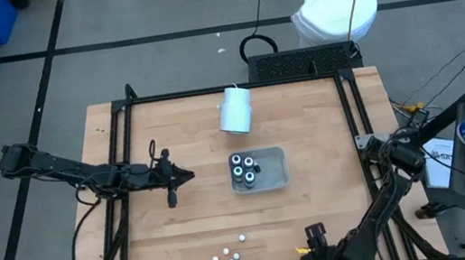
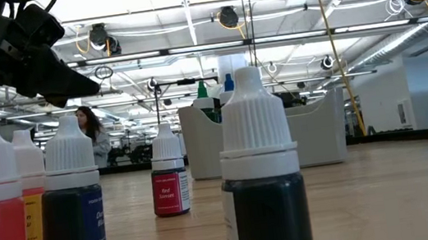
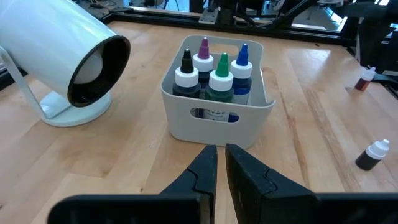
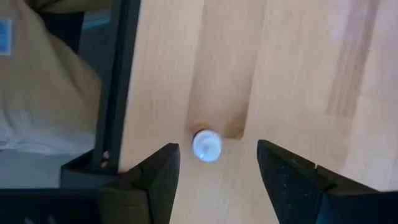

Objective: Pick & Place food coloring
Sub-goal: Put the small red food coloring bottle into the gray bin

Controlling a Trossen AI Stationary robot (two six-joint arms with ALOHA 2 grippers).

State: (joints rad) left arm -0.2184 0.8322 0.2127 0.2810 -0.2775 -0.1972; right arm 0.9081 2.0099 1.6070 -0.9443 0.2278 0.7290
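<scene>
- My left tool (image 1: 186, 175) hangs over the left part of the pale wooden worktop (image 1: 317, 209). It points at the small grey-blue box with a handle slot (image 1: 277, 176). Its two dark fingers (image 3: 205, 169) are nearly pressed together, and there is nothing between them.
- Four little food coloring bottles (image 3: 214, 78) stand up in one end of that box, with black, purple, green and blue tips.
- A big white tube-shaped thing on a stand (image 1: 235, 109) rests on its base near the box, toward the far edge.
- More tiny bottles with white caps (image 1: 229, 258) stand in a loose bunch near the front edge, well apart from the box.
- My right tool (image 1: 314, 235) is low at the front edge. Its fingers (image 4: 163, 171) are about half open. One white-capped bottle (image 4: 206, 145) stands on the wood just ahead of the gap, and nothing is touching it.
</scene>
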